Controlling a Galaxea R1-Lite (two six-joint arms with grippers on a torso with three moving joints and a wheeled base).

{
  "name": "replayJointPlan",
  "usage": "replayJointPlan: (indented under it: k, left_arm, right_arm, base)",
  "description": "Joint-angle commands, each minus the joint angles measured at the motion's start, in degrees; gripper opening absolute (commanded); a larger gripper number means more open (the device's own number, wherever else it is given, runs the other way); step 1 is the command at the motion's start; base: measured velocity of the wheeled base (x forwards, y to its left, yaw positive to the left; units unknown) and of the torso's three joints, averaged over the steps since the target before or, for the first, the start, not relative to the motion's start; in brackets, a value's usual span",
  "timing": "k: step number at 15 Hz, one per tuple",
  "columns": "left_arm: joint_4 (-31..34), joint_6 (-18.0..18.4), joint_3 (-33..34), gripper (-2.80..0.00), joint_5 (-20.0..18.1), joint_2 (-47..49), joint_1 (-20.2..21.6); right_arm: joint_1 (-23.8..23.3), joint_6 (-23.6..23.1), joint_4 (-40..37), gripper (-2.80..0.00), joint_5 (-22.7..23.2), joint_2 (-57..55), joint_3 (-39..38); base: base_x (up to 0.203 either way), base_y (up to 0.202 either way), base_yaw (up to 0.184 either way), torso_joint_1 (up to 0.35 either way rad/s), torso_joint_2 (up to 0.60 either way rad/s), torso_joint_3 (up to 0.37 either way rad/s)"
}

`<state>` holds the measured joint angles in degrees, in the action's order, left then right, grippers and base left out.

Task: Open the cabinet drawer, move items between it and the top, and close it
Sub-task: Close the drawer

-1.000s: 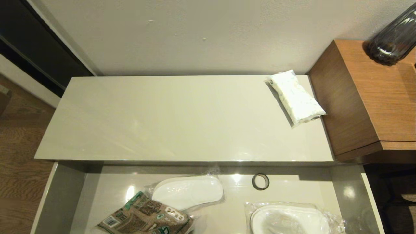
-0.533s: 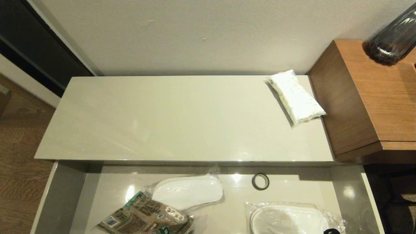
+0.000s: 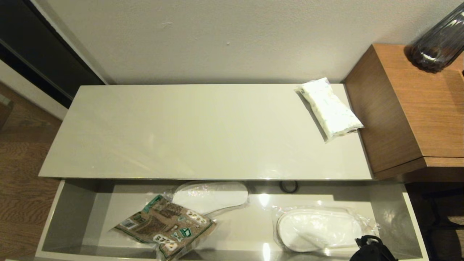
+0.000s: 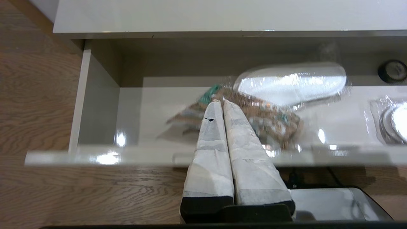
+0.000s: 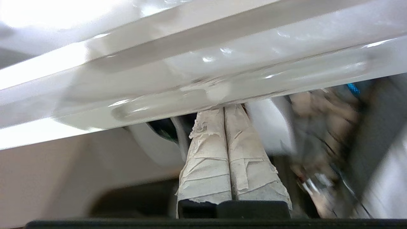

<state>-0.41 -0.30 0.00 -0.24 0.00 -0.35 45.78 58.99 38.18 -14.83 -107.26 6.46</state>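
Note:
The cabinet drawer stands partly open below the top. In it lies the brown-and-green packet, left of the middle. The white pack rests on the top's far right end. My right gripper is shut, its tips against the outer face of the drawer's glossy front; its black wrist shows at the drawer's near right. My left gripper is shut and empty, parked in front of the drawer's front rim, with the packet beyond its tips.
Two bagged white slippers lie in the drawer, and a dark tape ring sits half under the top's edge. An orange-brown wooden block with a dark vase stands on the right. Wood floor lies to the left.
The drawer has slid partway in toward the cabinet, carrying its contents; its front edge now shows. My right arm has come into the head view at the bottom right.

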Motion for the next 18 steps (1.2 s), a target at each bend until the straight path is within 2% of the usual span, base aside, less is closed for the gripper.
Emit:
replayJointPlan:
  k: [1, 3, 6, 11, 16, 18]
  left_arm:
    - [-0.02, -0.05, 0.00, -2.80, -0.02, 0.09, 0.00]
    - [-0.02, -0.05, 0.00, -2.80, -0.02, 0.09, 0.00]
    - [-0.02, -0.05, 0.00, -2.80, -0.02, 0.09, 0.00]
    - [-0.02, -0.05, -0.01, -2.80, -0.02, 0.09, 0.00]
    - [-0.02, -0.05, 0.00, -2.80, -0.02, 0.09, 0.00]
    - [-0.02, -0.05, 0.00, -2.80, -0.02, 0.09, 0.00]
  right_arm:
    - [-0.94, -0.27, -0.85, -2.80, -0.98, 1.77, 2.44]
    - [-3.42, -1.02, -2.92, -2.80, -1.51, 1.93, 6.35]
    - [-7.91, -5.71, -8.35, -2.80, -2.49, 5.06, 12.83]
    - [-13.04, -8.44, -24.74, -2.80, -2.02, 8.64, 30.64]
    - [-15.21, -12.00, -40.66, -2.80, -1.87, 10.47, 48.24]
    - [-15.65, -12.59, -49.58, -2.80, -1.64, 15.48, 54.03]
  base:
    - [0.000, 0.000, 0.000, 0.000, 0.00, 0.000]
    - [0.000, 0.000, 0.000, 0.000, 0.00, 0.000]
    - [0.000, 0.000, 0.000, 0.000, 0.00, 0.000]
    - [0.000, 0.000, 0.000, 0.000, 0.00, 0.000]
    - [0.000, 0.000, 0.000, 0.000, 0.00, 0.000]
    - [0.000, 0.000, 0.000, 0.000, 0.00, 0.000]
